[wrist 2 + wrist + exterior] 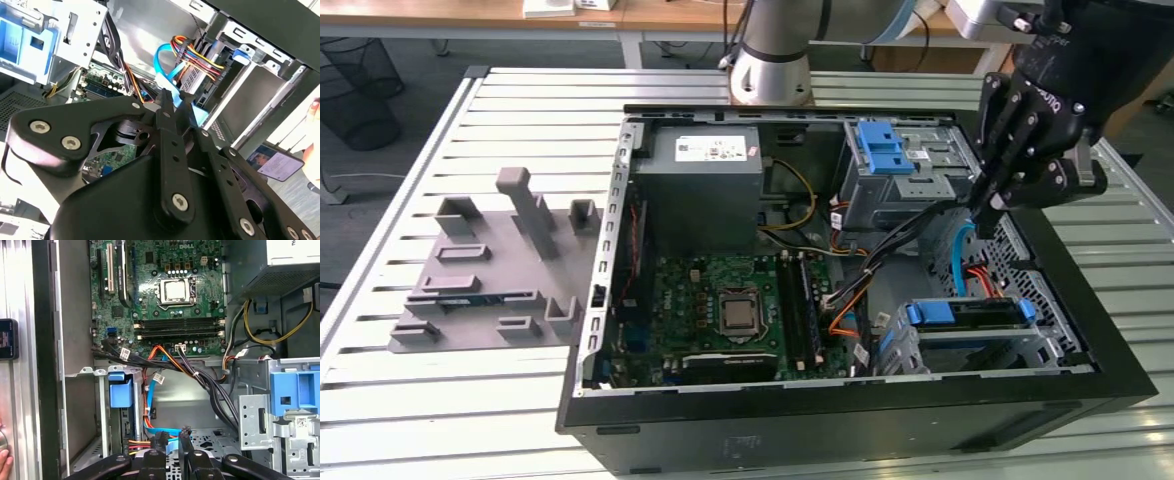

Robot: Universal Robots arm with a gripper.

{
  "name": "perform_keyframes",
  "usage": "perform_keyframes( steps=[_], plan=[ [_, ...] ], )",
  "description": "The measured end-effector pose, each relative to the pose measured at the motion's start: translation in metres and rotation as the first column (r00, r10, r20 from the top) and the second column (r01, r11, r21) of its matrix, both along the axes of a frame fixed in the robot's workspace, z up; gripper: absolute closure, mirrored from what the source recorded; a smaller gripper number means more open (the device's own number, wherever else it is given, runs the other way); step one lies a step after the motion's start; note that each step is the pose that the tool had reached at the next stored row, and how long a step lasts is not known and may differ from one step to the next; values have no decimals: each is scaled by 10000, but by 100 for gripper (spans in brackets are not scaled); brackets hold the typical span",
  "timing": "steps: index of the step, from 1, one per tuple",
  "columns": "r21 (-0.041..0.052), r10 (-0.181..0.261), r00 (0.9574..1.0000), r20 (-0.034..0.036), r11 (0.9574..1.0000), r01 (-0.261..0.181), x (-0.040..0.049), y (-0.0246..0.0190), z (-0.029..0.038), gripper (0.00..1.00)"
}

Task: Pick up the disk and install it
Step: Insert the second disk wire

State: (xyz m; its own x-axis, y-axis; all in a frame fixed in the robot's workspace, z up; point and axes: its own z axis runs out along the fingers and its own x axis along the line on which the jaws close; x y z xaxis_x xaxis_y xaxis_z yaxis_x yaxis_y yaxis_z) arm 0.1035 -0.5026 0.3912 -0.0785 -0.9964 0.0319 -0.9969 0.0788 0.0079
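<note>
The disk (970,316) sits in its blue carrier inside the metal drive cage at the front corner of the open computer case, on the exterior view's right. The carrier's blue end (120,390) shows in the first wrist view, seated in the cage, and also in the second wrist view (242,53). My gripper (985,207) hangs above the case's right side, higher than the cage and apart from the disk. Its fingers (158,440) stand close together with nothing held; a light blue data cable (165,65) runs just beyond them.
A blue latch piece (886,148) tops the upper bay; the grey power-supply box (707,165) and the motherboard (727,305) fill the case. Bundled cables (200,385) cross beside the cage. A grey fixture (494,270) lies on the slatted table. A person's hand (3,460) is outside the case.
</note>
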Motion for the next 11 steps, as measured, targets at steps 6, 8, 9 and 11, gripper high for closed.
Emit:
perform_keyframes(
  steps=[6,8,9,11],
  plan=[
    [-349,-65,10000,70,9994,68,0,45,-43,75],
    [-552,-92,9999,113,9984,98,0,49,-51,75],
    [-650,-106,9999,134,9978,114,0,50,-55,75],
    [-865,-127,9998,180,9962,142,0,54,-64,75]
  ],
)
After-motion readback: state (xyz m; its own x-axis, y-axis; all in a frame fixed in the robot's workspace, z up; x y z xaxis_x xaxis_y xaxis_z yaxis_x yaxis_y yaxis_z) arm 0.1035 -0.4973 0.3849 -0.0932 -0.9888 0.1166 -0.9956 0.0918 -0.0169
